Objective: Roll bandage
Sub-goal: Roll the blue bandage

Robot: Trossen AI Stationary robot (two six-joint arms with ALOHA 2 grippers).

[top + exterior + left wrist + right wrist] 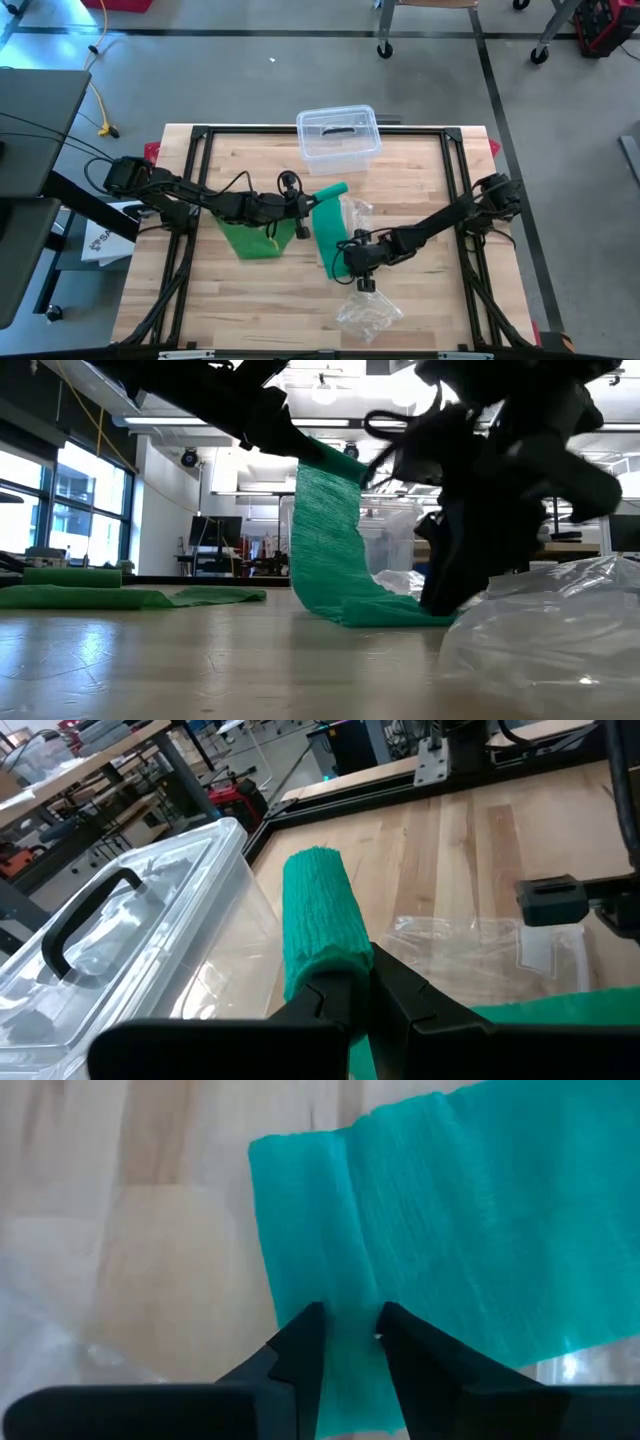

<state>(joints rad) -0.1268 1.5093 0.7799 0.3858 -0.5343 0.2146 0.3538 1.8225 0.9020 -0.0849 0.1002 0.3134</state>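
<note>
A green bandage is partly wound into a roll (318, 915) that is held up off the table at mid-table (332, 190). Its loose strip (325, 530) hangs down from the roll, and the strip's end (330, 255) lies flat on the wood. My left gripper (310, 203) comes from the table's left and is shut on the roll. My right gripper (350, 1335) points steeply down at the strip's flat end (400, 612), its fingers a little apart on either side of a raised crease. My left gripper pinches the roll's near end (335, 960) between its two fingers, coming nearly level from the table's left. The fingers lie along the roll, which juts out past them, clear of the table, with the strip hanging below. My right gripper sets its fingertips (300, 1342) on the strip's end (350, 1280) from above, slanting in from the right. That end lies flat on the table.
A clear lidded box (338, 135) stands at the table's far middle. Crumpled clear plastic bags lie near the front (368, 310) and beside the strip (357, 212). A second green cloth (250, 238) lies flat left of the strip. Bare wood shows left and right.
</note>
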